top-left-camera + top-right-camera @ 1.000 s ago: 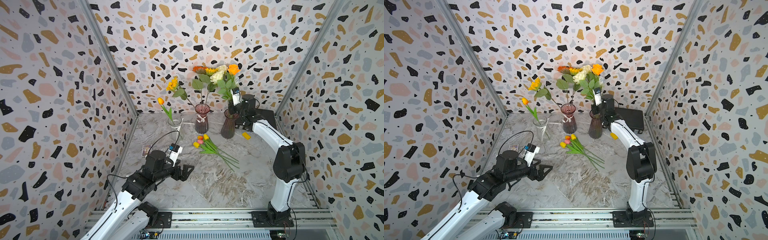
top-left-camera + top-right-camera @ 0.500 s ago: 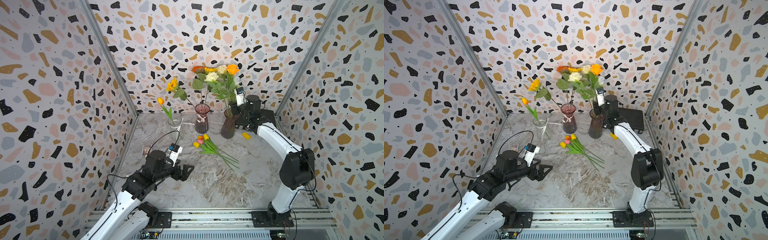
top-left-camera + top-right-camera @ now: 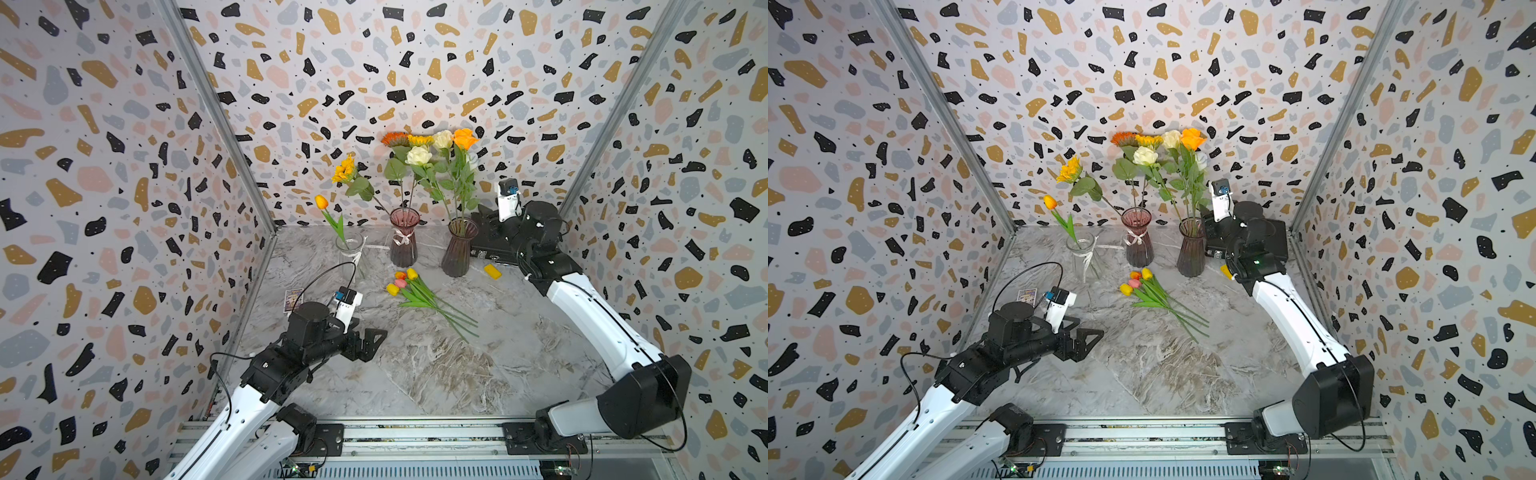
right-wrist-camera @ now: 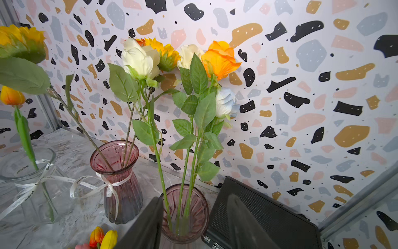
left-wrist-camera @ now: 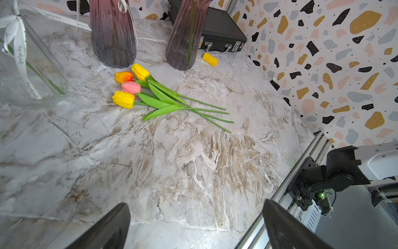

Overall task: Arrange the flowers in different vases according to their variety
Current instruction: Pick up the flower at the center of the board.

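We count one clear vase and two pink-purple ones, the ribbon vase and the plain vase. There are five tulips: four lie on the table and one stands in the clear vase. We also count three sunflowers, four roses, one black case and one yellow block.

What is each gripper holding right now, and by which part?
Nothing: the left gripper and the right gripper are both open and empty.

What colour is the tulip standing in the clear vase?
The tulip is orange, clearest in a top view.
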